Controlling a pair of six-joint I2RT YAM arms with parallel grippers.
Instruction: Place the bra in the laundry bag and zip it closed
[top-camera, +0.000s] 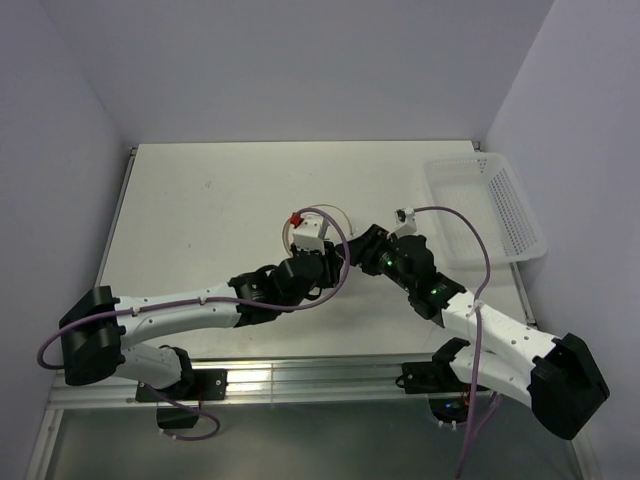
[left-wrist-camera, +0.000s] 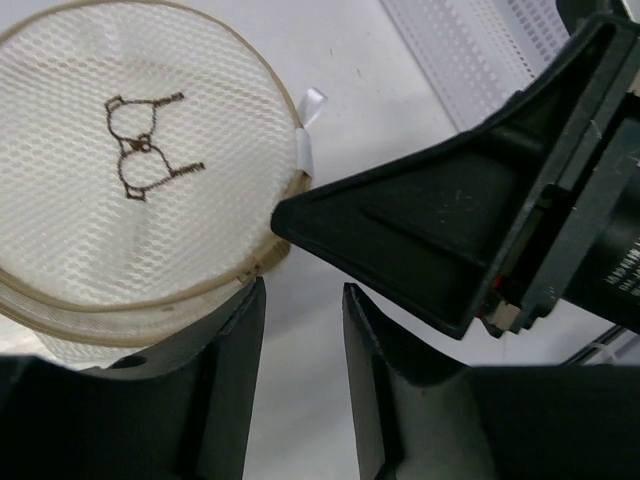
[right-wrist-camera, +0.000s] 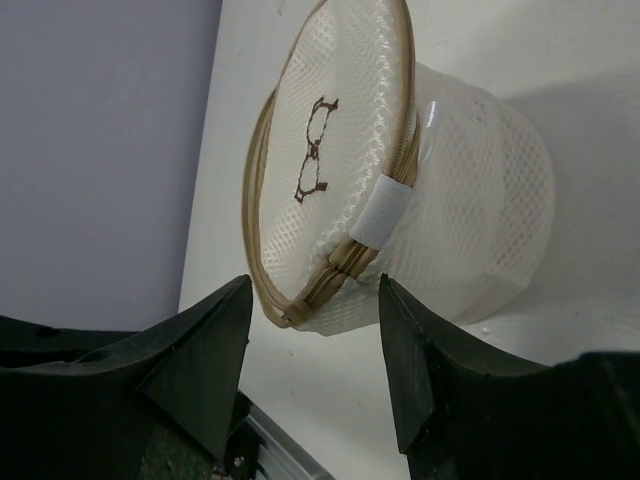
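Note:
The laundry bag (right-wrist-camera: 400, 180) is a white mesh drum with tan rims and a small bra symbol on its face, and it lies on the table. Its zipper runs along the rim next to a white tab (right-wrist-camera: 385, 210), and the lid edge gapes a little on the left. In the left wrist view the bag (left-wrist-camera: 120, 170) is at the upper left. My right gripper (right-wrist-camera: 315, 305) is open and empty, and its fingertips flank the bag's lower rim. One of its fingers (left-wrist-camera: 420, 230) touches the rim. My left gripper (left-wrist-camera: 300, 295) is open and empty beside the bag. The bra is not visible.
A white perforated plastic basket (top-camera: 490, 205) stands at the table's right back, and it also shows in the left wrist view (left-wrist-camera: 470, 50). In the top view both wrists meet mid-table, the left gripper (top-camera: 335, 258) and the right gripper (top-camera: 358, 247), covering the bag. Purple cables loop over both arms.

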